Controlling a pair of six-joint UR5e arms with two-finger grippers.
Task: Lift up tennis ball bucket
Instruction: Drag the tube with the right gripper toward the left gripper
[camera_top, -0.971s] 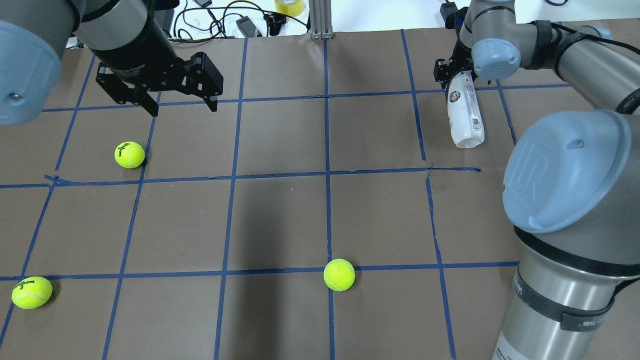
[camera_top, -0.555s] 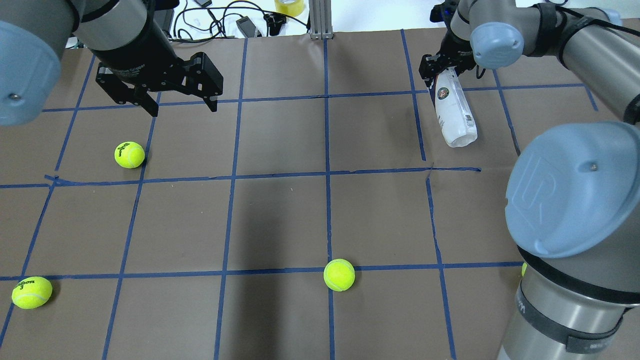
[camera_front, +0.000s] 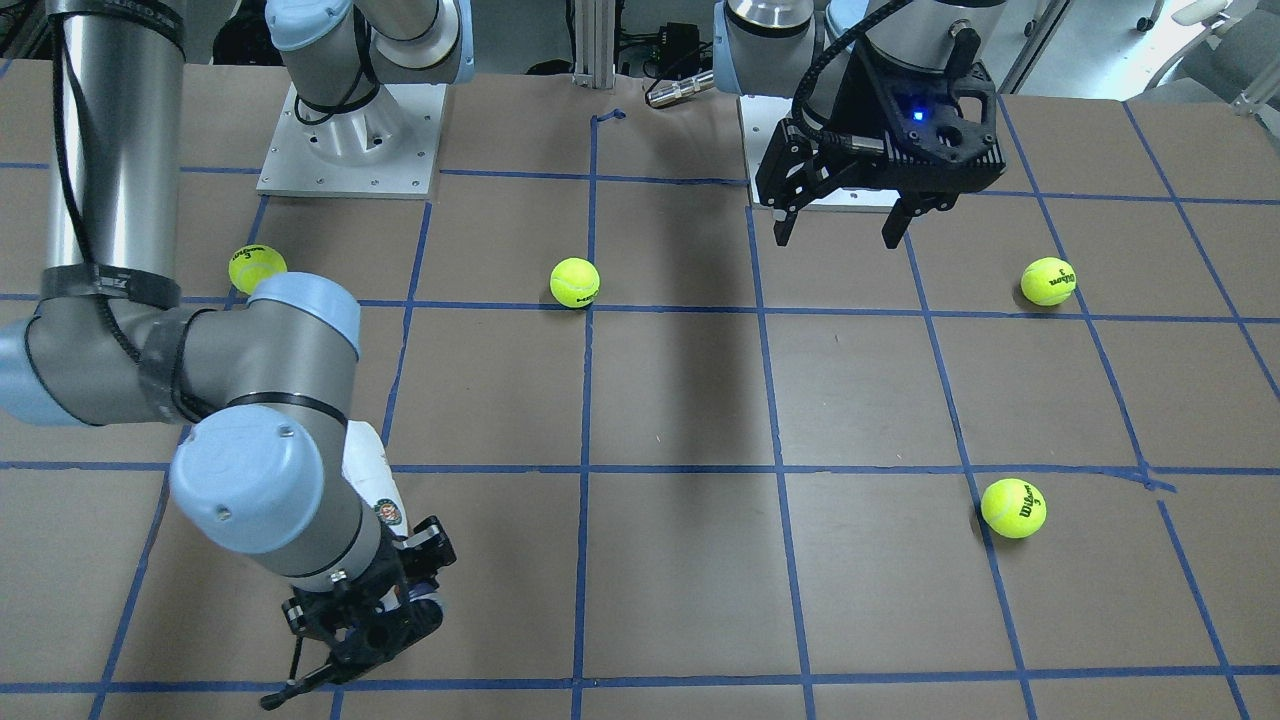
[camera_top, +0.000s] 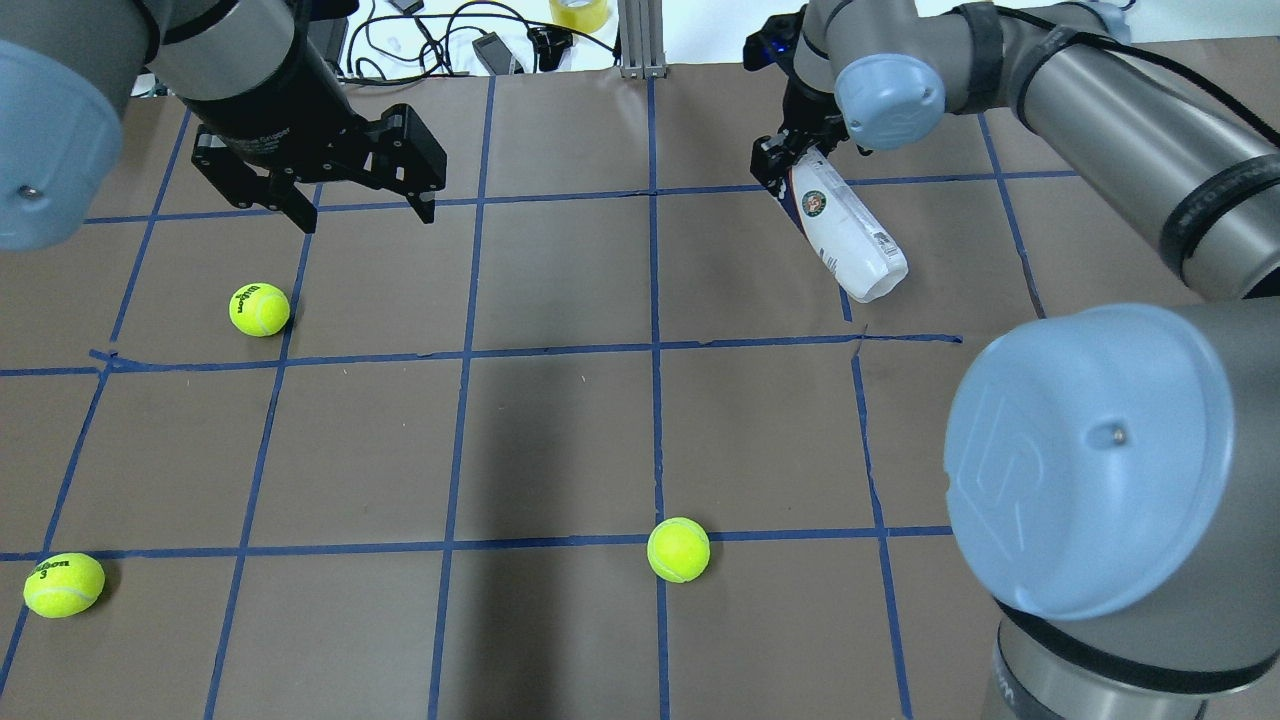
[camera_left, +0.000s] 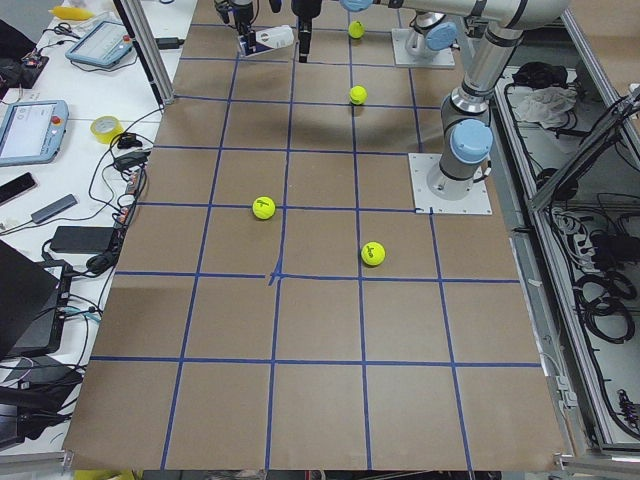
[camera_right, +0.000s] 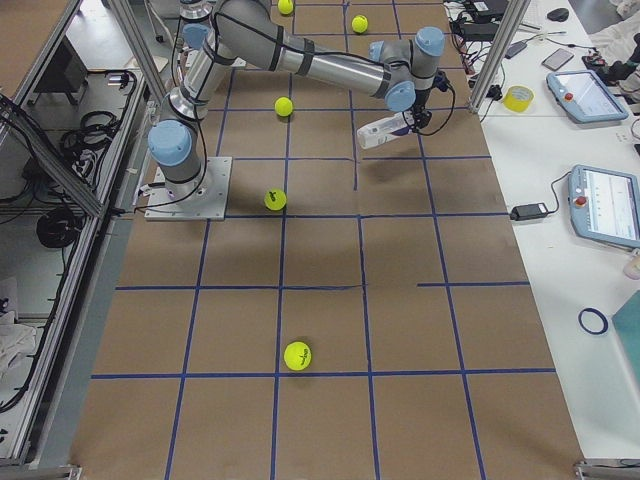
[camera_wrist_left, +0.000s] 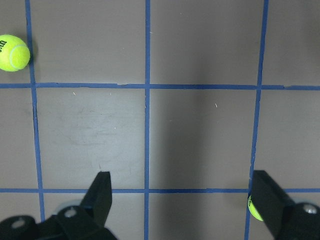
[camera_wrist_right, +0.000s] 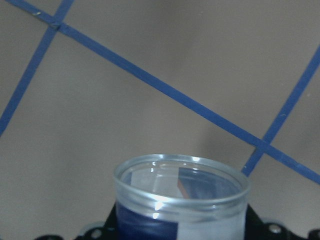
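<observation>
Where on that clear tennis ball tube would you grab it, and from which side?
Across the round wall near the crest end, coming side-on, as the right gripper holds the tennis ball bucket now. It is a slim cylinder the jaws can span, and its open mouth is left free.

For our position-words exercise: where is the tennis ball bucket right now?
In the overhead view, the tennis ball bucket is on the table's far side, right of centre. It is clamped at one end in the right gripper and slants across a blue tape line.

The table (camera_front: 680, 400) has a brown surface with a blue tape grid (camera_front: 584, 468). 5 yellow-green tennis balls (camera_front: 574, 282) lie on it, well apart.
</observation>
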